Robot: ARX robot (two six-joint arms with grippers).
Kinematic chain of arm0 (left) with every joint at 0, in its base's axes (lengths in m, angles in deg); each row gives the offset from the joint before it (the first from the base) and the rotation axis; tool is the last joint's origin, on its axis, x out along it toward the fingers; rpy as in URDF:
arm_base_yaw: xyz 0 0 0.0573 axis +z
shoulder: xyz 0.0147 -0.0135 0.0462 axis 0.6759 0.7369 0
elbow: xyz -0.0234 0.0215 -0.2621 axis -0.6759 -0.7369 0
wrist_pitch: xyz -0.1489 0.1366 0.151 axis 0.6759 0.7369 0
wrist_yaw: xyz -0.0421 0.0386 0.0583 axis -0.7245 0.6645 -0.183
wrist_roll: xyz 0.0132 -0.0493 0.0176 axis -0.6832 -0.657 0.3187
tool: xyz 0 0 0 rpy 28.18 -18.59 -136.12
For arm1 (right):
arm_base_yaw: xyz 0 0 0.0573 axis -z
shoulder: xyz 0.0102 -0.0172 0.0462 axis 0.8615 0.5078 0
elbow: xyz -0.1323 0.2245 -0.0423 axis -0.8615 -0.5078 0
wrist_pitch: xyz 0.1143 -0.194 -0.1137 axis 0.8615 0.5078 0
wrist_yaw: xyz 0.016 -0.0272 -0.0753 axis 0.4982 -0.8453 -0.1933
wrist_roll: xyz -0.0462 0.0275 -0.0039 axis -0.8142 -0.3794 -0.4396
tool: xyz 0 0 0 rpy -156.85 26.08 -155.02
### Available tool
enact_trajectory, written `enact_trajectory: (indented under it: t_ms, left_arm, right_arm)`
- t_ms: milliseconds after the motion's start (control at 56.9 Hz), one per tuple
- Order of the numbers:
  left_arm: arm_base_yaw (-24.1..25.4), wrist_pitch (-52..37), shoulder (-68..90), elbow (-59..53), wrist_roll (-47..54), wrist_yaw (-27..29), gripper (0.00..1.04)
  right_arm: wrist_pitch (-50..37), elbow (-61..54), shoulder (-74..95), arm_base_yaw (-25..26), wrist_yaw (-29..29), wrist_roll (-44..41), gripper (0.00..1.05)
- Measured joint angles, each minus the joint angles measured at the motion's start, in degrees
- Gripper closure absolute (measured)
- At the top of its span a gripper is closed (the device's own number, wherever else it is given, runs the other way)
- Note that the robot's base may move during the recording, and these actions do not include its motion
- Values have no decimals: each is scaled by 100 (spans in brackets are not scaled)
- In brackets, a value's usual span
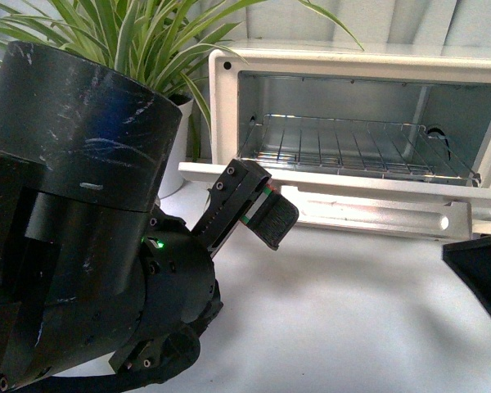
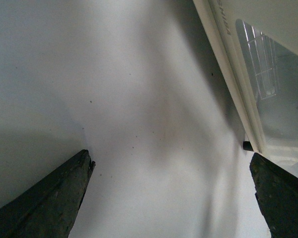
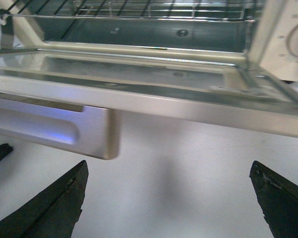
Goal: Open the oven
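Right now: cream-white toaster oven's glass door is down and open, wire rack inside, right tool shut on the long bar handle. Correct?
No. The right tool is open and holds nothing; the long silver bar handle is ungripped, per the right wrist view. The cream-white boxy toaster oven does have its glass door down and open, wire rack inside.

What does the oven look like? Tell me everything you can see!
The oven is a cream-white box with a shiny metal inside. Its glass door lies folded down, wide open, with a long bar handle. A wire rack sits inside. It stands on a white table; a plant's leaves hang against it.
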Motion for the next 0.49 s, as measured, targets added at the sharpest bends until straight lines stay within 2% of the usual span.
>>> enact_trajectory:
  t_ms: [246, 492]
  left_arm:
    - [0, 116, -11, 2, 328, 96, 7]
    - [-11, 326, -44, 37, 1010, 352, 7]
  right_arm:
    - [424, -9, -942, 398, 313, 195, 9]
    - [568, -9, -1178, 933, 629, 293, 9]
